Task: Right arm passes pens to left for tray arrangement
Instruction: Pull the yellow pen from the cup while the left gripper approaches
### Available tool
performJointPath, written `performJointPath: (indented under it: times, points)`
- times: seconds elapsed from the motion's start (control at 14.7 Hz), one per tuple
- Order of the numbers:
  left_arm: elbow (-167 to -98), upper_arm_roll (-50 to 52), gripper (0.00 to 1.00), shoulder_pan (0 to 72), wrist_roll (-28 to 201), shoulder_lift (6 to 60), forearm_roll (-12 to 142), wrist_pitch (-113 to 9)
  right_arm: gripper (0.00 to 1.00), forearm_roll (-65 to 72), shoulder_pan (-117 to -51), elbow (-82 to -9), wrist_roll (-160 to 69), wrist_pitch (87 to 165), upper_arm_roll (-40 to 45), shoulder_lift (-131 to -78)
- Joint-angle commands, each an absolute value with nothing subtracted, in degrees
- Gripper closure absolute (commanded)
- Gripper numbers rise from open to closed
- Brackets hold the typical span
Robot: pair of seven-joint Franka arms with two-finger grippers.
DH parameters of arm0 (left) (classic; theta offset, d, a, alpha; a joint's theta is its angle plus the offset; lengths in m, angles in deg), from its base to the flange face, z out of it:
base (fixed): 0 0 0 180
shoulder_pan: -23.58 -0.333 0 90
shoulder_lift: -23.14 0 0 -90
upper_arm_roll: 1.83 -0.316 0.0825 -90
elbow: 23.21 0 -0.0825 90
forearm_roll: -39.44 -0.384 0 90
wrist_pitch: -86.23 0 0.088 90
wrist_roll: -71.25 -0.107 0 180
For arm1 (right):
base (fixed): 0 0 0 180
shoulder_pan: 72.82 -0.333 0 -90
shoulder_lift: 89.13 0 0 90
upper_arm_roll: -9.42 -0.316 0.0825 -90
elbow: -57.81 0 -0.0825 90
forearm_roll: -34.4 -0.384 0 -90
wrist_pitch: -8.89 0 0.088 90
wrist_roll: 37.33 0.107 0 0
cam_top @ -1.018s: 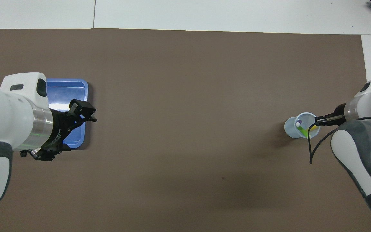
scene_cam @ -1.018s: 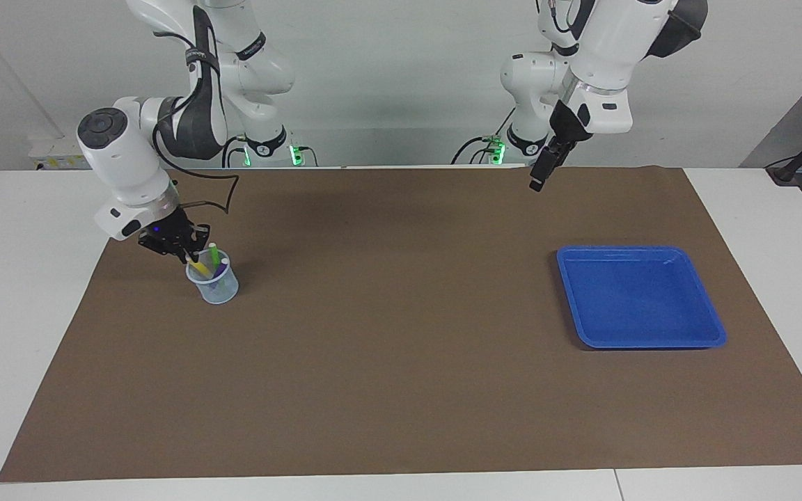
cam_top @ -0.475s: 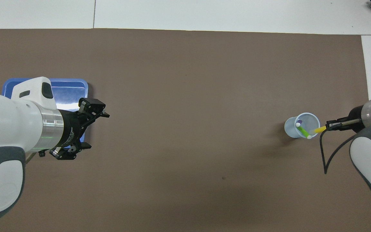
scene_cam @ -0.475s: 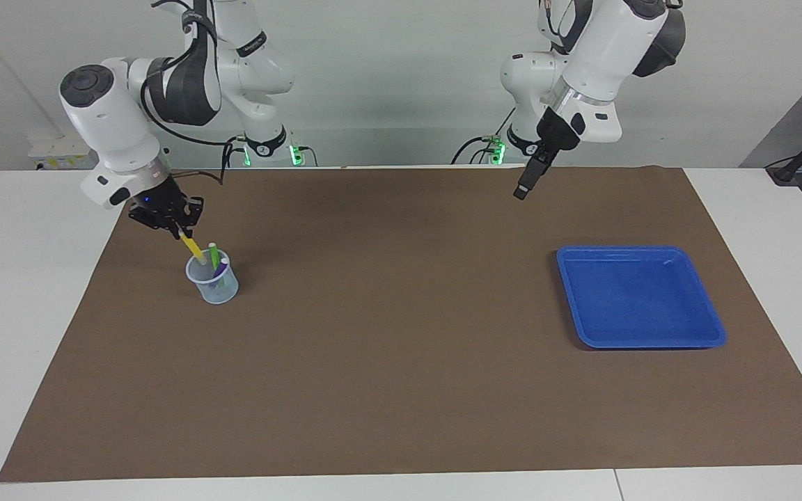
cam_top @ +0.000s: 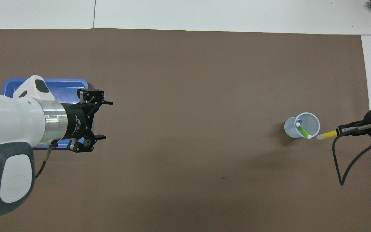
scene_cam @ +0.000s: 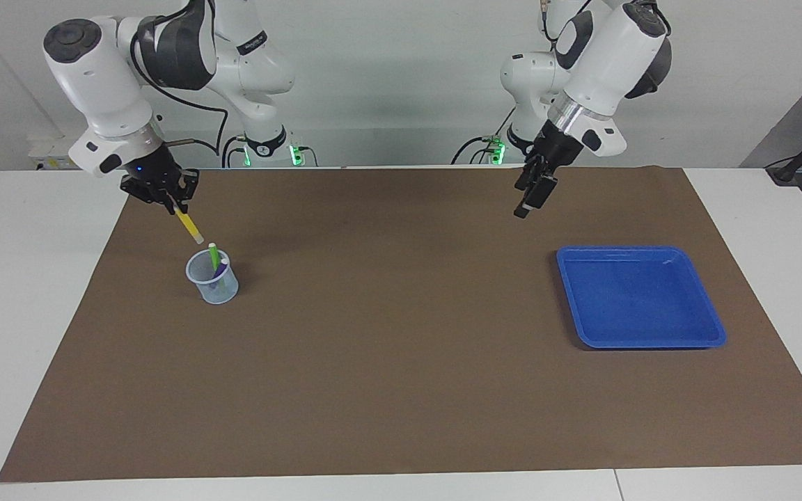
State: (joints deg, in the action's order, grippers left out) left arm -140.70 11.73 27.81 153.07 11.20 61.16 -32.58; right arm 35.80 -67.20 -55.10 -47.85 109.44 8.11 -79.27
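At the right arm's end of the brown mat [scene_cam: 401,390], the right gripper [scene_cam: 168,202] hangs above the translucent cup [scene_cam: 212,278], pinched tight on the top of a yellow pen [scene_cam: 189,226] that slants down clear of the rim, while the green pen [scene_cam: 214,256] and purple pen [scene_cam: 219,273] stand inside. Near the mat's other end, the left gripper [cam_top: 96,119] hovers with jaws spread wide and empty. The blue tray [scene_cam: 641,296] lies bare at the left arm's end; a clean handover would likely mean carrying the pen level toward mid-table and offering its free end.
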Motion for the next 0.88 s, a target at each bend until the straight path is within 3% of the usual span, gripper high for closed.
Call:
performJointPath:
  times: [0.0, 0.81]
  points:
    - [-142.92, 11.53, 0.0, 28.15, 156.85, 10.83, 62.47, -35.85, 1.0, 32.66, -66.84, -52.68, -47.79, 105.75, 7.92, -78.24]
    - [-142.22, 11.88, 0.0, 35.44, 180.93, 12.59, 64.22, -41.3, 1.0, 9.02, -67.01, -53.37, -47.79, 103.64, 7.84, -76.83]
